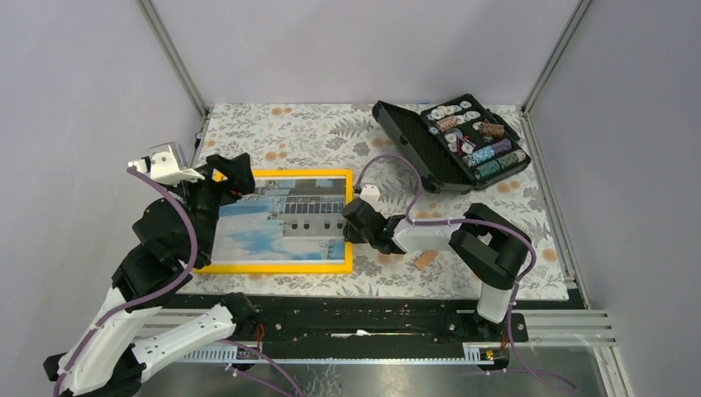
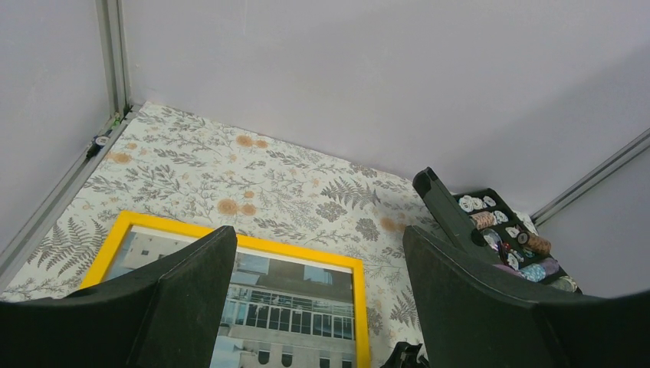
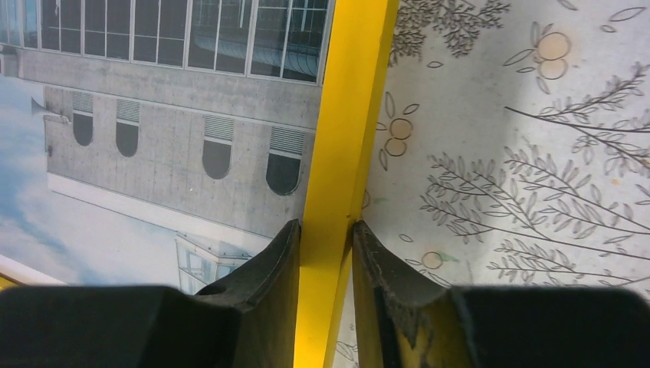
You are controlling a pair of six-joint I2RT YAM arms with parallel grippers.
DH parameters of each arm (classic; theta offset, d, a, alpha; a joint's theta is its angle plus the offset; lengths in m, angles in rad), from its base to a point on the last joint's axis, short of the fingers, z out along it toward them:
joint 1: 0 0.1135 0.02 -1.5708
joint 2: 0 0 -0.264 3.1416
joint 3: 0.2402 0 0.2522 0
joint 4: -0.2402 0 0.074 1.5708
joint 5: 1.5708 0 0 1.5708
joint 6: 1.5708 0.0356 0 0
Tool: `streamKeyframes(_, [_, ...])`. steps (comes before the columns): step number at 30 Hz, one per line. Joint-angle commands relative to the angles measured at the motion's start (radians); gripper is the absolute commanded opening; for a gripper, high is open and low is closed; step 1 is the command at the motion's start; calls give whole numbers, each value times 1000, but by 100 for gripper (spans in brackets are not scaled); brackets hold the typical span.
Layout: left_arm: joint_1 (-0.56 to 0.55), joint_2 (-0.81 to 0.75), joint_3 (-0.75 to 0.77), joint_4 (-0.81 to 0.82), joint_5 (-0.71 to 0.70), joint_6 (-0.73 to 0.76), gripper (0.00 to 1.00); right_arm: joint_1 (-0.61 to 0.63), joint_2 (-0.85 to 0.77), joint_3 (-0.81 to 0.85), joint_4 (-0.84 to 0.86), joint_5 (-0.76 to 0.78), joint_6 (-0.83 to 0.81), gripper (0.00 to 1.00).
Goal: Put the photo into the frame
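Note:
The orange-yellow frame (image 1: 273,268) lies flat on the floral table, left of centre. The photo (image 1: 273,223), a white building against blue sky, lies face up inside its border. My right gripper (image 1: 351,219) is shut on the frame's right border; in the right wrist view its fingers (image 3: 264,261) pinch the yellow strip (image 3: 345,115) from both sides, with the photo (image 3: 153,100) to the left. My left gripper (image 1: 236,178) is open and empty, hovering above the frame's far left corner. In the left wrist view, this gripper (image 2: 318,230) looks down on the frame (image 2: 306,251) and photo (image 2: 283,307).
An open black case of chips (image 1: 455,141) stands at the back right; it also shows in the left wrist view (image 2: 490,230). A small brown piece (image 1: 426,260) lies on the cloth by my right arm. Grey walls and metal posts enclose the table.

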Motion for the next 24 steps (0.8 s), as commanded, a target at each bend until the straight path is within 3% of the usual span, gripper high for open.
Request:
streamKeyframes(1, [-1, 0, 18, 28, 13, -7, 84, 42, 38, 29, -4, -84, 49, 17])
streamKeyframes(10, [-1, 0, 19, 28, 20, -10, 84, 66, 37, 14, -64, -59, 287, 17])
streamKeyframes(18, [0, -8, 19, 26, 22, -13, 84, 137, 65, 92, -80, -23, 222, 19])
streamKeyframes(21, [-1, -9, 23, 20, 22, -13, 84, 137, 35, 99, -111, 24, 195, 27])
streamKeyframes(24, [-1, -9, 27, 17, 19, -9, 85, 137, -40, 90, -145, 66, 148, 45])
